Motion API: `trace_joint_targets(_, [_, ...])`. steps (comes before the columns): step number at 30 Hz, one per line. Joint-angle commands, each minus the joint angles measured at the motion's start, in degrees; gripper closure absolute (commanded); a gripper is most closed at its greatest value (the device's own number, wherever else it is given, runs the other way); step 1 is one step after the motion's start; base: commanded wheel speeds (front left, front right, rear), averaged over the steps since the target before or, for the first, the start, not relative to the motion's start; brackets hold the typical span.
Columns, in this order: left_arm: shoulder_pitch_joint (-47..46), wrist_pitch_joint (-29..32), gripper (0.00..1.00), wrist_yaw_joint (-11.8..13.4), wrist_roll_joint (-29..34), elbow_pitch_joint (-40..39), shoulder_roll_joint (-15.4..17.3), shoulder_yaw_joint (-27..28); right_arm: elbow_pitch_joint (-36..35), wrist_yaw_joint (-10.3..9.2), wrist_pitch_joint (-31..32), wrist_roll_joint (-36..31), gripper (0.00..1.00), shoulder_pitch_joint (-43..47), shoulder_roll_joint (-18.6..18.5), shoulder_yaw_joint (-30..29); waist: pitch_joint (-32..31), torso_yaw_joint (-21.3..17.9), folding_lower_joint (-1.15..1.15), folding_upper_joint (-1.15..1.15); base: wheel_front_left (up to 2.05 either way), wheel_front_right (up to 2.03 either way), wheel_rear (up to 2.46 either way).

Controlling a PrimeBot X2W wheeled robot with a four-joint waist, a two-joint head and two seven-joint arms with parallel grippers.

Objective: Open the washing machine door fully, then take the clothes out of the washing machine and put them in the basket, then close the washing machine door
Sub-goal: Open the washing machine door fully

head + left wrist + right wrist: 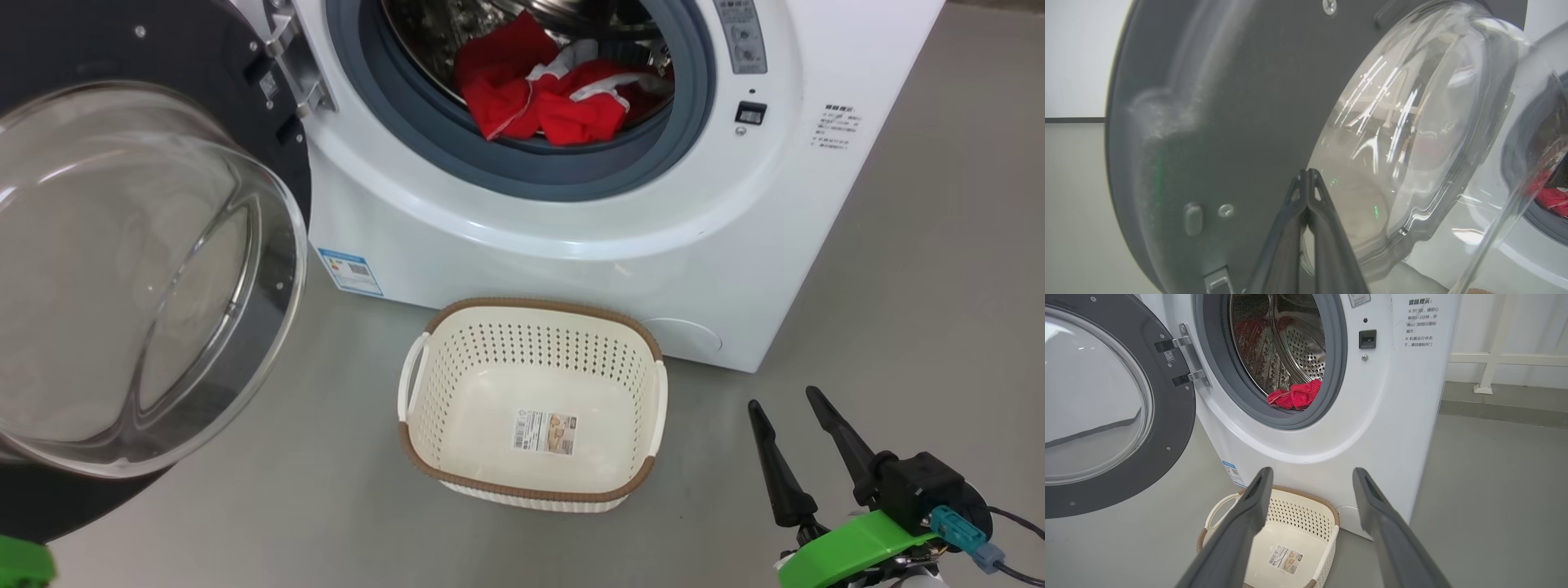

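Door swung open, left of washer. Red clothes in drum, at its front lip. Basket on floor, just before washer's front. Left gripper pinched closed, holding nothing, at door's inner face. Right gripper spread wide, holding nothing, right of basket.

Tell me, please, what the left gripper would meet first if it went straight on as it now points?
The washing machine door: the left gripper, fingers shut, points at its dark inner face, at the edge of the glass bowl. The gap is unclear; it may nearly touch.
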Motion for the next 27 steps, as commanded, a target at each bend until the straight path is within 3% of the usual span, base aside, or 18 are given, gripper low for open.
trace_joint_targets(1, [1.09, -0.28, 1.00, 0.07, -0.43, -2.16, 1.89, 0.58, -1.46, 0.43, -0.52, 1.02, 0.00, -0.80, -0.03, 1.03, -1.00, -0.19, 0.00, 0.00, 0.00, 0.00, 0.00])
trace_joint_targets(3, [2.68, -0.28, 0.99, 0.07, -1.53, -3.52, 1.82, -1.49, -1.56, 0.43, -0.52, 1.67, 0.00, -0.58, 0.06, 0.94, -1.71, -0.42, 0.00, 0.00, 0.00, 0.00, 0.00])
trace_joint_targets(5, [4.63, -0.28, 0.81, 0.07, -2.36, -5.45, 0.99, -3.02, -1.54, 0.43, -0.52, 1.86, 0.00, -0.38, 0.12, 0.92, -2.37, -0.65, 0.00, 0.00, 0.00, 0.00, 0.00])
trace_joint_targets(10, [9.52, -0.28, 0.52, 0.07, -4.94, -10.53, -1.00, -7.83, -1.60, 0.43, -0.52, 2.24, 0.00, 0.29, 0.25, 0.98, -3.82, -1.46, 0.00, 0.00, 0.00, 0.00, 0.00])
trace_joint_targets(11, [10.43, -0.28, 0.41, 0.07, -5.42, -11.26, -1.12, -9.00, -1.63, 0.43, -0.52, 2.33, 0.00, 0.43, 0.26, 0.95, -4.08, -1.66, 0.00, 0.00, 0.00, 0.00, 0.00])
trace_joint_targets(13, [11.94, -0.28, 0.03, 0.07, -6.46, -12.65, -1.13, -11.67, -1.73, 0.43, -0.52, 2.50, 0.00, 0.67, 0.30, 0.87, -4.34, -2.08, 0.00, 0.00, 0.00, 0.00, 0.00])
trace_joint_targets(27, [16.59, -0.28, 0.00, 0.07, -9.34, -18.83, 0.04, -22.42, -2.47, 0.43, -0.52, 2.32, 0.00, 1.60, 0.43, -0.83, -4.79, -9.46, 0.00, 0.00, 0.00, 0.00, 0.00])
